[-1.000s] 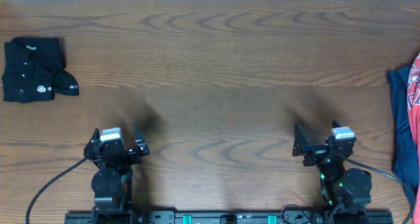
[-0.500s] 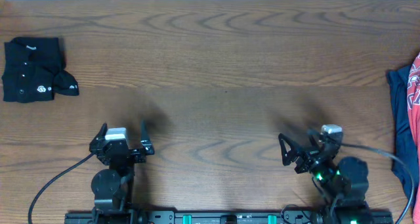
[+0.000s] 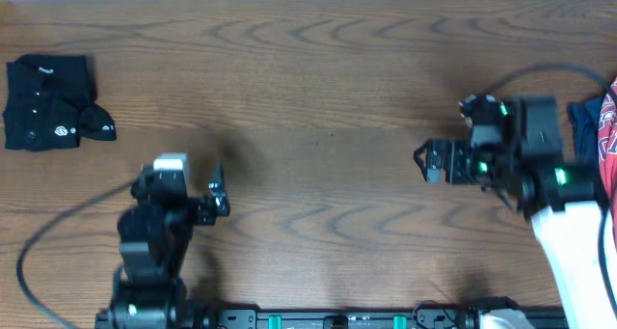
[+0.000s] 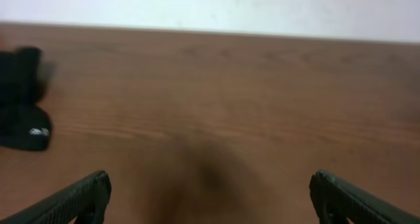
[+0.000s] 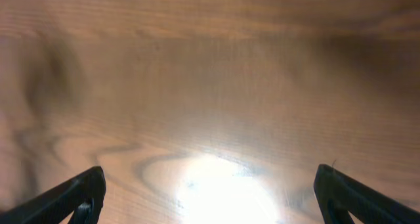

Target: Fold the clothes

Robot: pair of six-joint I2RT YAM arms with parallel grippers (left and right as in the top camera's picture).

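At the far left of the worktop [image 3: 318, 68] the black buttoned shirt [image 3: 48, 102] lay as a compact folded packet, so that garment looked done. The left claw [image 3: 180, 186] hung well above the left side of the worktop with its jaws spread wide and nothing between them. The right claw [image 3: 429, 165], equally wide and empty, stood out over bare wood and pointed leftward. The dark blue garment [image 3: 584, 126] and the coral-red T-shirt [image 3: 610, 126] lay behind it, heaped at the right edge and partly cut off.

By my reading, the step in hand was fetching the next piece. That would call for turning the right claw toward that heap, pinching one layer only, and dragging it to the middle to be spread flat.

Only the overhead view showed the waiting heap. The left wrist view caught the black shirt's edge at its left, blurred. The right wrist view showed only glare on wood grain.
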